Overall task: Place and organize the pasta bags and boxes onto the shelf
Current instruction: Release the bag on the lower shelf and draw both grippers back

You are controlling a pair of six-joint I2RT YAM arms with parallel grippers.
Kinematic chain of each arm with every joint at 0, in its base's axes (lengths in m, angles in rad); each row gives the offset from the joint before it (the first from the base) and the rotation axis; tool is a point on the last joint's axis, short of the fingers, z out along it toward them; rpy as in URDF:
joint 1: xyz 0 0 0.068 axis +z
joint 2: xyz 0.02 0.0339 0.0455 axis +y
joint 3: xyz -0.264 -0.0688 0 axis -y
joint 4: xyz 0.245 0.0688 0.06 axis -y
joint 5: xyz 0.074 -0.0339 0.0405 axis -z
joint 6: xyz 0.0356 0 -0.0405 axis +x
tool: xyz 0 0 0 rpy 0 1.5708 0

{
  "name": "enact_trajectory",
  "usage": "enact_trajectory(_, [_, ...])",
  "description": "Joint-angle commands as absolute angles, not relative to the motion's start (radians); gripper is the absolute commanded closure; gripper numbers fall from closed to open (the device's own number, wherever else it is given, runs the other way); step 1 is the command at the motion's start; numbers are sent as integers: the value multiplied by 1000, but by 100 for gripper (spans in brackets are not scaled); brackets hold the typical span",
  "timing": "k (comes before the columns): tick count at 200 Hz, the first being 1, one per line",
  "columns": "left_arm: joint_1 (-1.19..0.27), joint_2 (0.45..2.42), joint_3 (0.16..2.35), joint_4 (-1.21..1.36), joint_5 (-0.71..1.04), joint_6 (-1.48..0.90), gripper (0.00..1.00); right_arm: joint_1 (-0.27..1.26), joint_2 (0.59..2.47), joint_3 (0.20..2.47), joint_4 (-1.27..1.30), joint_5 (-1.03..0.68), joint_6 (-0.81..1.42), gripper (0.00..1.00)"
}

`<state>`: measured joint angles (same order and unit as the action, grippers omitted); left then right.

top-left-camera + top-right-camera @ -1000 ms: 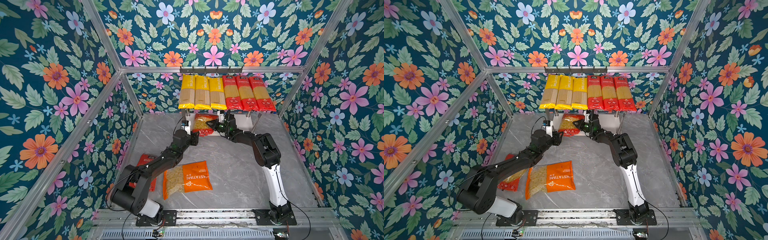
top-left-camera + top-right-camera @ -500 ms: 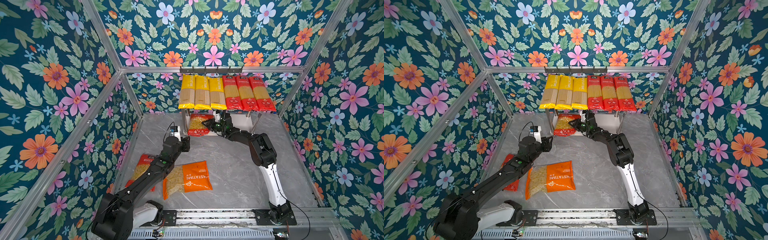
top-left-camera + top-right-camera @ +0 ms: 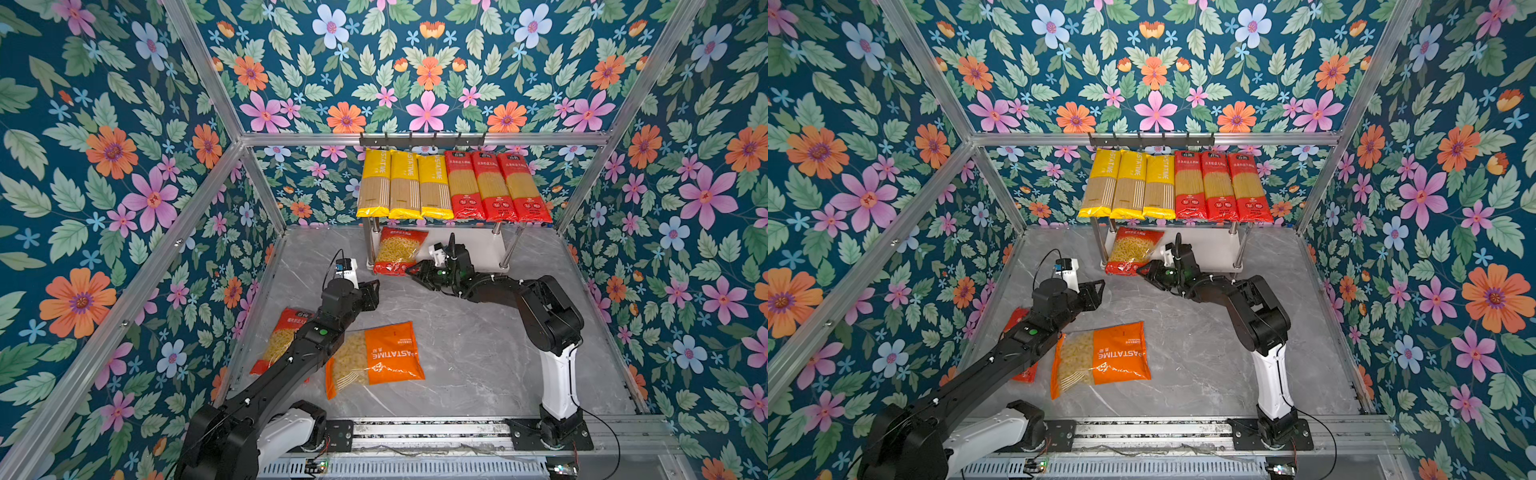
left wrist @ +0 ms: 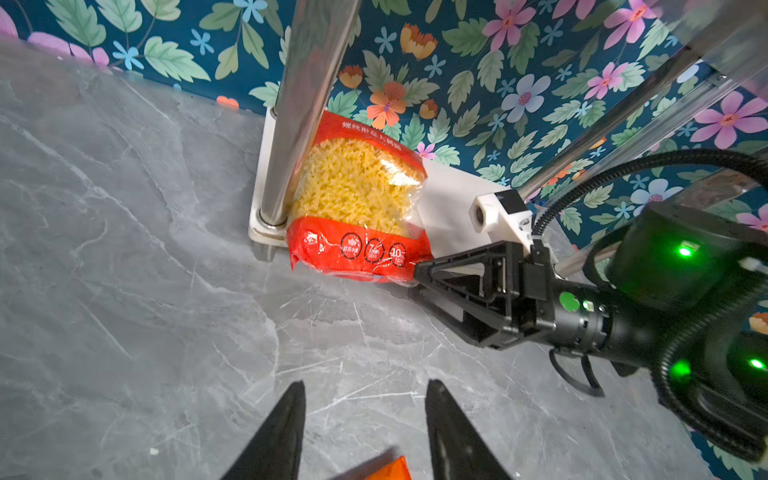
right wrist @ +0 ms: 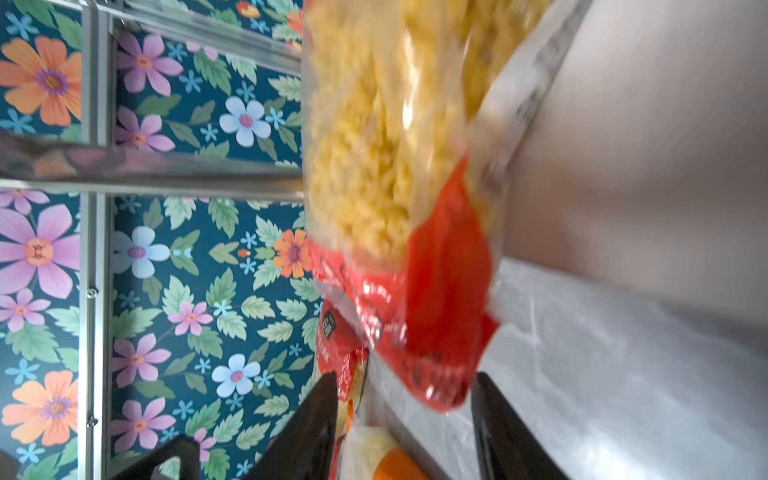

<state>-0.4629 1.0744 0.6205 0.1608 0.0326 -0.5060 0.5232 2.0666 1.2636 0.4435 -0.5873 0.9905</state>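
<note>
Black arms [image 3: 291,365] with white base links [image 3: 557,382], green indicator lights [image 4: 683,251].

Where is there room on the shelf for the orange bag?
The lower board is bare right of the red macaroni bag, as far as the chrome legs. The right gripper, jaws open, hangs at that bag's front corner. The top is crowded: three yellow PASTATIME packs and three red spaghetti packs cover it.
</note>
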Motion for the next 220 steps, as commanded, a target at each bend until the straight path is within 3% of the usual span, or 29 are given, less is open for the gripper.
enact_trajectory(1, [-462,1065,608,196,57,-553,51,547,2054,1246,471,-529,1023,47])
enact_trajectory(17, [-462,1058,597,205,57,-567,51,554,2078,1273,480,-515,1025,50])
enact_trajectory(66, [-462,1017,573,180,37,-574,51,500,2155,1441,396,-523,982,81])
enact_trajectory(99, [-462,991,554,165,-4,-565,51,493,2189,1545,282,-538,923,86])
enact_trajectory(131, [-462,981,561,151,-27,-555,51,493,2210,1518,323,-575,964,82])
enact_trajectory(151, [-463,974,576,112,-68,-547,51,497,2166,1448,355,-591,982,61])
enact_trajectory(165, [-461,969,603,41,-133,-538,50,514,2110,1389,356,-589,965,53])
enact_trajectory(220, [-351,963,616,-192,-363,-612,40,743,1991,1265,204,-437,902,49])
